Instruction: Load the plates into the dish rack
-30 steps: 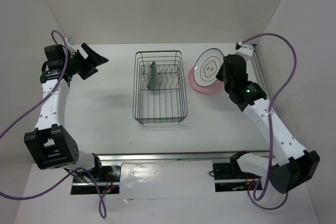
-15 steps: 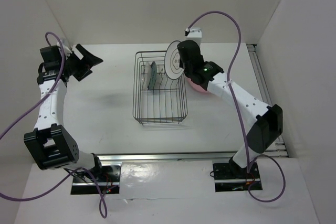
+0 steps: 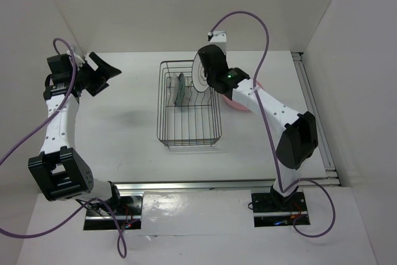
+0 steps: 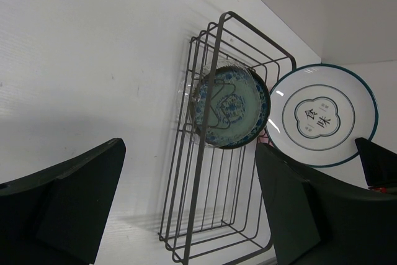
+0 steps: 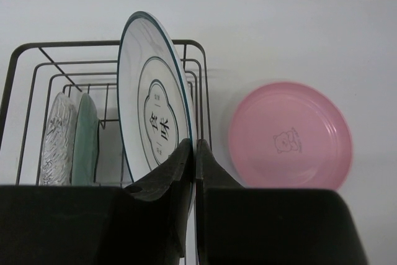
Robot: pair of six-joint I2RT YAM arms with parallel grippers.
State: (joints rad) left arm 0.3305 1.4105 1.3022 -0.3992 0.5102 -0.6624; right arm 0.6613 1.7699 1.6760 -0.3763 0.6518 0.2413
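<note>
My right gripper [image 3: 209,77] [image 5: 194,146] is shut on the rim of the white plate with black rings [image 3: 201,71] [image 5: 152,113]. It holds the plate upright on edge over the far right part of the black wire dish rack [image 3: 189,142] [image 5: 62,45] [image 4: 197,172]. The teal patterned plate [image 3: 180,89] [image 4: 231,107] [image 5: 85,138] stands between prongs at the rack's far left. The clear glass plate [image 5: 56,134] [image 4: 190,98] stands just left of it. The pink plate [image 5: 288,134] [image 3: 237,103] lies flat on the table right of the rack. My left gripper [image 3: 107,71] [image 4: 189,153] is open and empty, well left of the rack.
White walls close in the table at the back and both sides. A metal rail [image 3: 310,103] runs along the table's right edge. The right arm's purple cable [image 3: 248,20] loops above the rack's far side.
My right arm has swung left, carrying the white ringed plate from above the pink plate to over the rack's far right part. The left arm has barely moved.
</note>
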